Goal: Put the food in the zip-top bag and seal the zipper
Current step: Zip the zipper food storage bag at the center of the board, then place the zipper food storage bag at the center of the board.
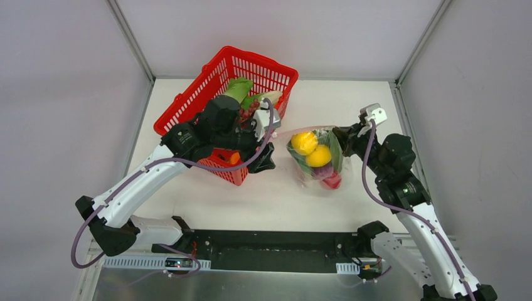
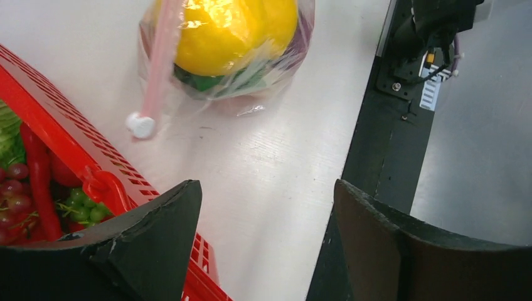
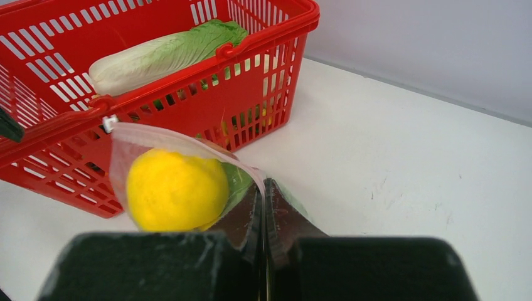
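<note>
My right gripper (image 3: 262,188) is clamping the clear crinkly plastic zip-top bag (image 1: 312,158) beside the red mesh basket (image 1: 188,103); my left gripper (image 2: 266,194) is hanging apart at that basket's corner.

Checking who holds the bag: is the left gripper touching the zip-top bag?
Apart. The left wrist view shows the left gripper open, with bare table between it and the zip-top bag.

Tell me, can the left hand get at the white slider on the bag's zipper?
Probably yes: the left hand is open, and only table surface lies between it and the slider.
</note>
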Controlling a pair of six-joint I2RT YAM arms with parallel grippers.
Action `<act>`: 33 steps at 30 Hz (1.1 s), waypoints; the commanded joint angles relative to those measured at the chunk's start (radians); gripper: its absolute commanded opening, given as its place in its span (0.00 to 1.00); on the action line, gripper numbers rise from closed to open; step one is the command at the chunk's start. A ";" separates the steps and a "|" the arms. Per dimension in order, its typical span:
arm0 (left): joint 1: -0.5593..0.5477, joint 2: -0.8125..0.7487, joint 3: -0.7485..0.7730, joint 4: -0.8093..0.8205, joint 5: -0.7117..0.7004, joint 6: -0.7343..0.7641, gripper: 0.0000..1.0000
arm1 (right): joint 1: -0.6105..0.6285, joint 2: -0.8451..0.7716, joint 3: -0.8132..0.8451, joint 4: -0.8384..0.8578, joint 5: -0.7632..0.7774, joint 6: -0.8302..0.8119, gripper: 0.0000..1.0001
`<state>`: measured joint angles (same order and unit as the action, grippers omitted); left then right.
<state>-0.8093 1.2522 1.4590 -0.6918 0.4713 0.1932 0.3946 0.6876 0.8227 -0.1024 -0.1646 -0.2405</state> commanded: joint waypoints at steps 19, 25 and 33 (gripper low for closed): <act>0.064 -0.243 -0.263 0.437 -0.128 -0.245 0.99 | -0.138 0.381 0.394 0.168 0.006 -0.020 0.00; 0.076 -0.266 -0.299 0.459 -0.152 -0.251 0.99 | -0.139 0.283 0.232 0.133 -0.237 0.035 0.00; 0.087 -0.243 -0.288 0.466 -0.132 -0.242 0.99 | -0.140 0.091 0.094 -0.135 -0.622 0.034 0.26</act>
<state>-0.7372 1.0008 1.1542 -0.2684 0.3313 -0.0422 0.2516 0.8486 0.8818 -0.1520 -0.5014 -0.2092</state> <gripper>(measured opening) 0.989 0.096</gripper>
